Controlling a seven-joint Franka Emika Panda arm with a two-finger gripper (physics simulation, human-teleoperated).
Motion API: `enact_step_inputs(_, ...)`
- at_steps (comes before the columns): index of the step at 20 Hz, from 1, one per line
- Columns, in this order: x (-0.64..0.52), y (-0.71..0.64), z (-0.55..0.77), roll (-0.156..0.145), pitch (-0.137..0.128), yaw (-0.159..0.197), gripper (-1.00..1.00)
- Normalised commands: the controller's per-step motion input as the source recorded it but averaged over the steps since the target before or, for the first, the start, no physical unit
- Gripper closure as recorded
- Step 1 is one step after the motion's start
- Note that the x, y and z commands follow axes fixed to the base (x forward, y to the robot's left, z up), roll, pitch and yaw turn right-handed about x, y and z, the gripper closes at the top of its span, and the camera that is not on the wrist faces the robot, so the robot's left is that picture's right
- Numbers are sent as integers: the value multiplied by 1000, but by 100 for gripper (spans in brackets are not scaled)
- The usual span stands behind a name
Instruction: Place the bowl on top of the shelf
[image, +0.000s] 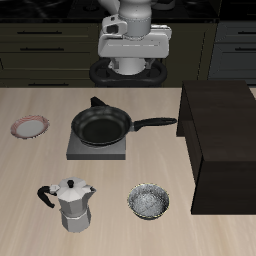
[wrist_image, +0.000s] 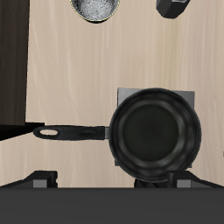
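Bowl (image: 149, 202) near front edge, beside shelf (image: 222, 140); plate (image: 30, 127) at 9 o'clock of pan (image: 101, 127), exterior only; gripper state indeterminable.

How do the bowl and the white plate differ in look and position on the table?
The bowl is silvery-grey with a mottled inside and raised walls; the plate is flat and white with a reddish rim. The bowl sits near the table's front edge beside the moka pot; the plate lies farther back, beyond the frying pan from the shelf. Both are round, small and untouched by the gripper.
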Motion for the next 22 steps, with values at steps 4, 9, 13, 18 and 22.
enact_step_inputs(4,322,26,16,-15,6,21,-100)
enact_step_inputs(9,377,34,14,-8,25,-6,-100)
enact_step_inputs(13,374,4,71,-31,0,2,-100)
enact_step_inputs(18,289,30,15,12,15,-3,-100)
enact_step_inputs(22,275,71,12,2,3,6,-100)
